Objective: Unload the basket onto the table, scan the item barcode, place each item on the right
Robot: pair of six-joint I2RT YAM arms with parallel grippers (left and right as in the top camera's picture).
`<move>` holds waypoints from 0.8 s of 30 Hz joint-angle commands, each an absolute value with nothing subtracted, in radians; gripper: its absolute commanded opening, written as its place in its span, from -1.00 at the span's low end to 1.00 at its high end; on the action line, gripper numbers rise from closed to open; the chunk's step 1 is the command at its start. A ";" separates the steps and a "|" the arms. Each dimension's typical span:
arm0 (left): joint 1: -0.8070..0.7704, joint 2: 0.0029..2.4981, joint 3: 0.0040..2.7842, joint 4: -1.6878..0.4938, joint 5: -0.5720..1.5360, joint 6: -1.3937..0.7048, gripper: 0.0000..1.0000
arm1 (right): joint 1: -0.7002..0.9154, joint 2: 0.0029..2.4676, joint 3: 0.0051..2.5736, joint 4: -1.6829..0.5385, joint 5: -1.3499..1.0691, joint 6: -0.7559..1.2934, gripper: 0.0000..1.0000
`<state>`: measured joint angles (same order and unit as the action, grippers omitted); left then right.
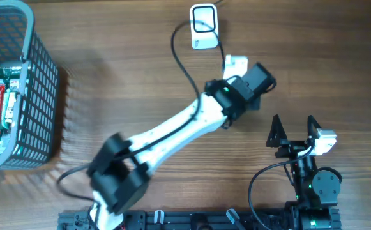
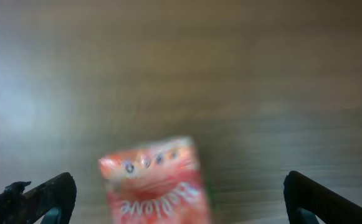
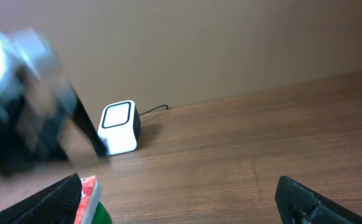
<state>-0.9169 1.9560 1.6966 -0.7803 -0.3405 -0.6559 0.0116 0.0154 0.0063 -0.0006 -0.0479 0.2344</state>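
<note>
The item is a red printed packet [image 2: 152, 183], blurred in the left wrist view, lying on the wood table. My left gripper [image 2: 181, 210] hangs over it, open, with both fingers well clear of its sides. From overhead the item is hidden under the left gripper [image 1: 248, 75]. The white barcode scanner [image 1: 204, 25] stands a little beyond, at the far edge, with its cable trailing right. In the right wrist view the scanner [image 3: 119, 126] stands ahead and the item's red, white and green edge [image 3: 88, 200] shows beside the left finger. My right gripper [image 1: 294, 131] is open and holds nothing.
A grey mesh basket [image 1: 41, 96] with several more packets stands at the far left. The left arm [image 1: 172, 128] crosses the table's middle diagonally. The scanner cable [image 1: 182, 57] runs away from that arm. The blurred left arm [image 3: 25, 106] fills the left of the right wrist view.
</note>
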 commanded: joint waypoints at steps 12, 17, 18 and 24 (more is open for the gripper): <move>-0.383 1.446 1.835 -0.962 -0.783 -0.106 1.00 | 0.017 0.007 0.005 0.002 -0.045 0.239 0.99; -0.018 1.377 1.835 -0.929 -0.654 0.083 1.00 | 0.017 0.007 0.005 0.002 -0.045 0.238 0.99; 0.082 1.375 1.835 -0.923 -0.591 0.111 1.00 | 0.017 0.007 0.005 0.002 -0.045 0.238 1.00; 0.491 1.441 1.834 -0.910 -0.198 0.208 1.00 | 0.017 0.007 0.005 0.002 -0.045 0.238 0.99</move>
